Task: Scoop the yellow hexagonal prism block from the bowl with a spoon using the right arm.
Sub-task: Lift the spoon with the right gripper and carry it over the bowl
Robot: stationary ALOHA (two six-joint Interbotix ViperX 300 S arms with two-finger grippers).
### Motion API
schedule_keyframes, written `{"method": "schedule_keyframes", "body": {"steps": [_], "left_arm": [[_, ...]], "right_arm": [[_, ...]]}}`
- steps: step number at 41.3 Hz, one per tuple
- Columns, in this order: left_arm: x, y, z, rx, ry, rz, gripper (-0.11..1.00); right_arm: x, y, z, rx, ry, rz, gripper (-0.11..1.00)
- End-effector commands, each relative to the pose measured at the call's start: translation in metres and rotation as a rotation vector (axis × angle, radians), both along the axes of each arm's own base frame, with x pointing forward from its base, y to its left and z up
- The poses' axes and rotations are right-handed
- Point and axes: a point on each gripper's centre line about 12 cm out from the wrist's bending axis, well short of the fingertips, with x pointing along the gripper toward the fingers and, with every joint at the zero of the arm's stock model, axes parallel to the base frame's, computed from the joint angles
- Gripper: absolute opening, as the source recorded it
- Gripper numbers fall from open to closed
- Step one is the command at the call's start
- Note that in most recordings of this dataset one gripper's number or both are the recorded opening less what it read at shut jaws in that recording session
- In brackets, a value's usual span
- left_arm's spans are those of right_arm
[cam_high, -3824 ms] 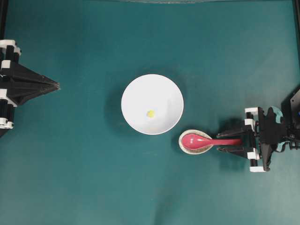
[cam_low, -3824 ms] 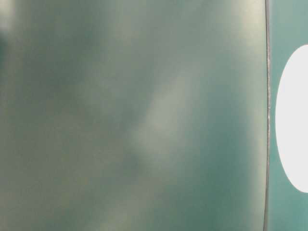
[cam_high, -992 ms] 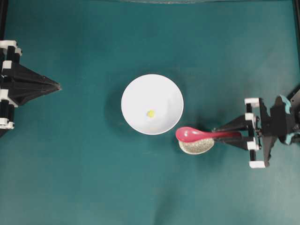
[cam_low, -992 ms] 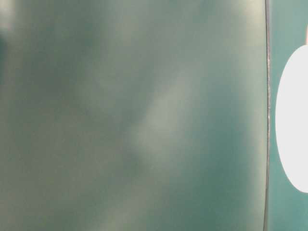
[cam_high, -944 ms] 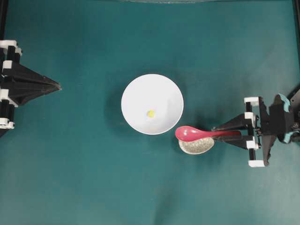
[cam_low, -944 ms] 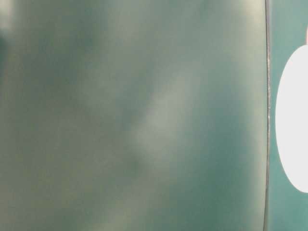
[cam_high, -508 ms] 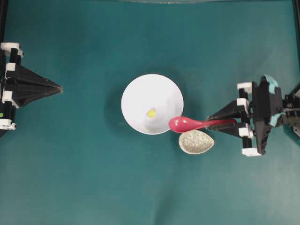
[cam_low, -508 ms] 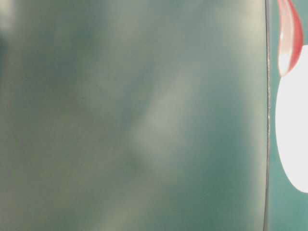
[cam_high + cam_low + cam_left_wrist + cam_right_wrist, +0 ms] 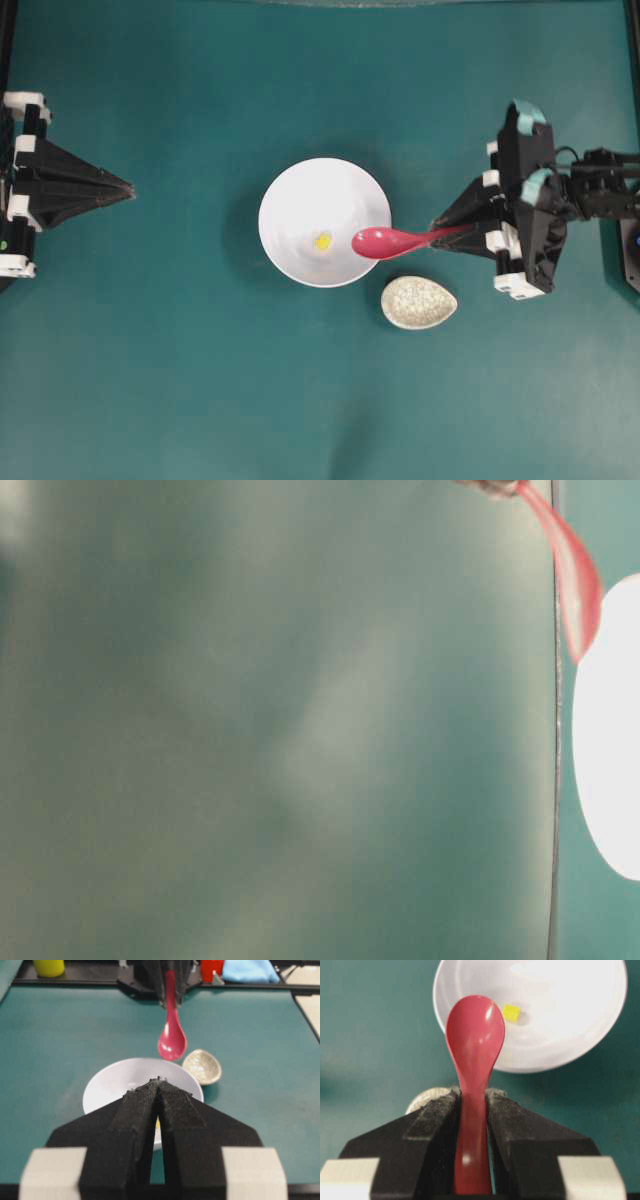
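Note:
A white bowl [image 9: 300,195] sits mid-table with the small yellow hexagonal prism block [image 9: 322,241] on its floor, also visible as a yellow block [image 9: 510,1012] in the right wrist view. My right gripper [image 9: 447,232] is shut on the handle of the pink-red spoon [image 9: 380,242], whose scoop hangs over the bowl's right rim, just right of the block. The spoon [image 9: 474,1035] points toward the bowl [image 9: 570,1025] between the right gripper [image 9: 473,1093] jaws. My left gripper [image 9: 128,187] rests shut at the far left, empty; from the left gripper [image 9: 158,1080] the spoon [image 9: 172,1042] shows above the bowl [image 9: 107,1082].
A small speckled beige dish [image 9: 418,303] lies on the green mat just below right of the bowl, under the spoon's handle line. A yellow cup [image 9: 48,966] and red and blue items [image 9: 247,969] stand beyond the far table edge.
My right gripper has lifted the spoon off the speckled dish and carried it up and left, so its scoop now hangs over the bowl's right rim. The left arm stays put.

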Motion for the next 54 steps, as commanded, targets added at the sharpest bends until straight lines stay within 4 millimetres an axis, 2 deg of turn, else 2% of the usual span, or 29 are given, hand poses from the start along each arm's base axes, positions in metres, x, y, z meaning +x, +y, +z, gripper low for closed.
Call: {"method": "schedule_keyframes", "body": {"steps": [1,12,32,42,54], "left_arm": [[0.005,0.000,0.004,0.001,-0.003,0.001,0.00],[0.009,0.000,-0.001,0.001,0.018,0.001,0.00],[0.010,0.000,0.001,0.017,-0.006,0.000,0.00],[0.010,0.000,0.003,0.030,-0.017,-0.003,0.00],[0.010,0.005,0.004,0.034,-0.027,0.019,0.00]], "right_arm": [[0.008,-0.008,0.018,0.005,-0.022,-0.009,0.24],[0.024,-0.022,0.019,0.039,0.068,-0.012,0.24],[0.068,-0.027,0.019,0.089,0.299,0.114,0.24],[0.074,-0.038,0.016,0.110,0.393,0.063,0.24],[0.078,-0.036,0.013,0.174,0.531,0.061,0.24]]}}
